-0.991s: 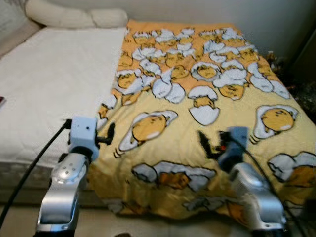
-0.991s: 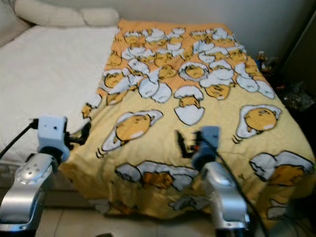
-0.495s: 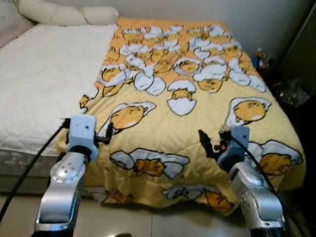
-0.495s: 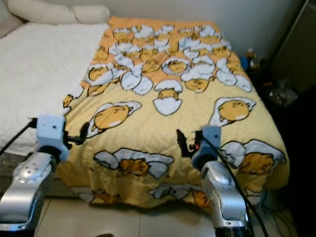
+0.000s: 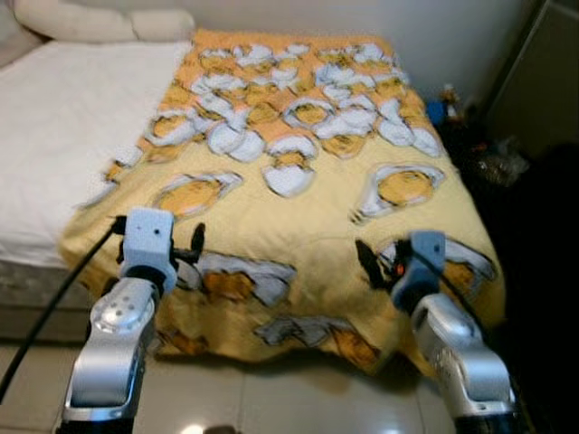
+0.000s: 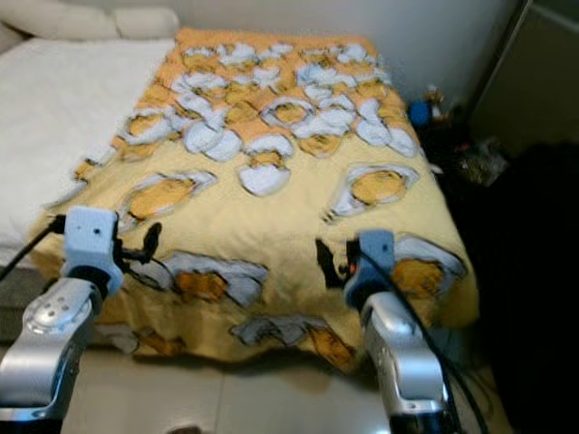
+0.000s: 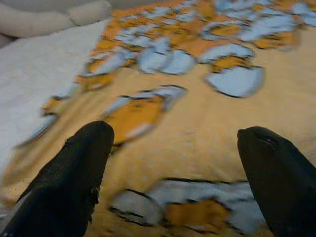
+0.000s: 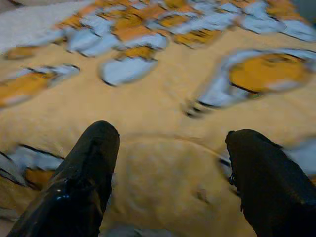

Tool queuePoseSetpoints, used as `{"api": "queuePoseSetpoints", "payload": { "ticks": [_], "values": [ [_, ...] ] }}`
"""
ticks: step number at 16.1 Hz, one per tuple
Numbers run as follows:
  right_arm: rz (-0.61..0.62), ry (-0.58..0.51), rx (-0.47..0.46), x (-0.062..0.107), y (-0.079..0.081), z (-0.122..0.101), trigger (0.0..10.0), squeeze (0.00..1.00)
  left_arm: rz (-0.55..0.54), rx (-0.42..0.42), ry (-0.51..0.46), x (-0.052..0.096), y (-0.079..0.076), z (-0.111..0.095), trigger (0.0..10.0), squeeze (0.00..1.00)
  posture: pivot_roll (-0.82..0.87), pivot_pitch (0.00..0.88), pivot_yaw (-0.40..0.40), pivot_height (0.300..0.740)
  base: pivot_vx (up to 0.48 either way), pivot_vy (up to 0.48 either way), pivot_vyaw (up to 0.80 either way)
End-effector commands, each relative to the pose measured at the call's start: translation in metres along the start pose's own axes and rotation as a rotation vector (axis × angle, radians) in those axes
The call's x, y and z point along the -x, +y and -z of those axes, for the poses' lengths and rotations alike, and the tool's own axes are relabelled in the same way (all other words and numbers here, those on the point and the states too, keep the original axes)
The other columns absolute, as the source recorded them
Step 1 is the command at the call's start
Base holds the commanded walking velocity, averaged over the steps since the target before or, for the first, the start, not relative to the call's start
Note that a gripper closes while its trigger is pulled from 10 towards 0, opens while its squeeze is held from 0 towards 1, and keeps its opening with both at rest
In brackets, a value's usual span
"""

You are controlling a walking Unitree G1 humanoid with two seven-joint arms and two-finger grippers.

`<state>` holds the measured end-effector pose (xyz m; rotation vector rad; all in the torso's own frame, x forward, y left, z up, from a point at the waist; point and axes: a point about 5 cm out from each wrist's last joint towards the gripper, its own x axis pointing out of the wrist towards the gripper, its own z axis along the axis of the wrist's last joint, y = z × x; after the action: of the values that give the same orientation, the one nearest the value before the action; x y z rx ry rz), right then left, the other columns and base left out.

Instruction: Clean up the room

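Blanket, a soft yellow-and-orange fleece printed with white eggshell and yolk cartoon figures [image 5: 298, 181], is lying spread over the right part of the bed, its near edge hanging over the foot of the mattress toward the pale glossy tiled floor [image 5: 271, 398]. The left gripper [image 5: 194, 244] is hovering over that near edge, close to the blanket's left corner, its two long black fingers [image 7: 74, 173] standing wide apart with nothing between them. The right gripper [image 5: 366, 264] is hovering farther right, also just above the draped cloth, and its black fingers [image 8: 94, 158] are likewise spread open and empty. Ahead of both grippers the printed cloth is running away toward the wall. To the left of the left gripper, the white quilted mattress cover [image 5: 63, 108] is lying bare beside the blanket, and beyond it a long cream bolster pillow [image 5: 90, 23] is resting against the head end. To the right of the right gripper, a dark cluttered corner [image 5: 470, 136] is sitting beside the bed; its small items are too blurred to tell apart.
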<state>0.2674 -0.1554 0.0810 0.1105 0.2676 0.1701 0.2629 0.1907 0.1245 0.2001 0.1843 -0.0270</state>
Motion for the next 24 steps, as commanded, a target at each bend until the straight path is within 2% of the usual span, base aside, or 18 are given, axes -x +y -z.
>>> {"api": "queuePoseSetpoints", "payload": {
  "ticks": [1, 3, 7, 8, 9, 10, 11, 12, 14, 15, 17, 18, 20, 24],
  "values": [
    [0.024, 0.002, 0.002, 0.001, -0.005, -0.001, 10.0, 0.0, 0.007, -0.008, -0.013, -0.002, -0.001, -0.004, 10.0, 0.8, 0.03, 0.0, 0.015, 0.74, 0.0, -0.319, 0.0],
    [0.058, 0.055, -0.005, -0.001, -0.008, 0.004, 10.0, 0.0, 0.007, 0.026, -0.005, -0.002, -0.002, -0.003, 10.0, 0.78, 0.03, 0.0, 0.015, 0.74, 0.0, -0.156, -0.4],
    [0.07, 0.057, -0.011, -0.002, -0.01, 0.005, 10.0, 0.0, 0.007, 0.023, 0.004, -0.003, -0.002, -0.002, 10.0, 0.78, 0.03, 0.0, 0.016, 0.74, 0.0, 0.0, -0.8],
    [0.082, 0.062, 0.001, -0.002, -0.011, 0.004, 10.0, 0.0, -0.005, 0.022, 0.006, -0.003, 0.0, -0.002, 10.0, 0.78, 0.03, 0.0, 0.016, 0.74, 0.0, 0.0, -0.8],
    [0.088, 0.067, 0.012, -0.003, -0.01, 0.005, 10.0, 0.0, -0.061, 0.003, -0.015, -0.004, 0.003, -0.002, 10.0, 0.78, 0.03, 0.0, 0.016, 0.74, 0.0, 0.0, -0.79],
    [0.089, 0.069, 0.012, -0.003, -0.01, 0.005, 10.0, 0.0, -0.119, -0.008, -0.041, -0.004, 0.007, -0.003, 10.0, 0.85, 0.03, 0.0, 0.016, 0.74, 0.0, 0.0, -0.78],
    [0.093, 0.07, 0.012, -0.003, -0.01, 0.005, 10.0, 0.0, -0.15, 0.022, -0.046, -0.005, 0.009, -0.004, 10.0, 0.89, 0.03, 0.0, 0.016, 0.74, 0.0, 0.0, -0.78],
    [0.093, 0.071, 0.014, -0.002, -0.01, 0.006, 10.0, 0.0, -0.135, 0.059, -0.053, -0.006, 0.006, -0.003, 10.0, 0.95, 0.03, 0.0, 0.015, 0.74, 0.0, 0.0, -0.78],
    [0.093, 0.069, 0.021, -0.002, -0.011, 0.006, 10.0, 0.0, -0.138, 0.021, -0.088, -0.005, 0.005, -0.005, 10.0, 0.97, 0.02, 0.0, 0.024, 0.74, 0.0, 0.0, -0.78],
    [0.096, 0.066, 0.022, -0.002, -0.012, 0.005, 10.0, 0.0, -0.111, 0.016, -0.078, -0.004, 0.002, -0.002, 10.0, 0.92, 0.02, 0.0, 0.022, 0.74, 0.0, 0.0, -0.78],
    [0.1, 0.06, 0.024, -0.002, -0.013, 0.005, 10.0, 0.0, 0.006, 0.061, -0.049, -0.001, -0.004, 0.003, 10.0, 0.8, 0.01, 0.0, 0.021, 0.74, 0.0, 0.0, -0.78],
    [0.101, 0.058, 0.025, -0.002, -0.014, 0.004, 10.0, 0.0, 0.001, 0.052, -0.059, 0.0, -0.003, 0.004, 10.0, 0.78, 0.01, 0.0, 0.022, 0.74, 0.0, 0.0, -0.78],
    [0.111, 0.054, 0.029, -0.003, -0.017, 0.003, 10.0, 0.0, 0.018, 0.012, -0.065, 0.0, -0.003, 0.007, 10.0, 0.62, 0.01, 0.0, 0.016, 0.74, 0.0, 0.0, -0.78],
    [0.149, 0.018, 0.065, -0.006, -0.021, -0.002, 10.0, 0.0, 0.056, 0.005, -0.076, -0.002, -0.002, 0.006, 10.0, 0.67, 0.0, 0.0, 0.014, 0.74, 0.0, 0.0, -0.78]
  ]
}}
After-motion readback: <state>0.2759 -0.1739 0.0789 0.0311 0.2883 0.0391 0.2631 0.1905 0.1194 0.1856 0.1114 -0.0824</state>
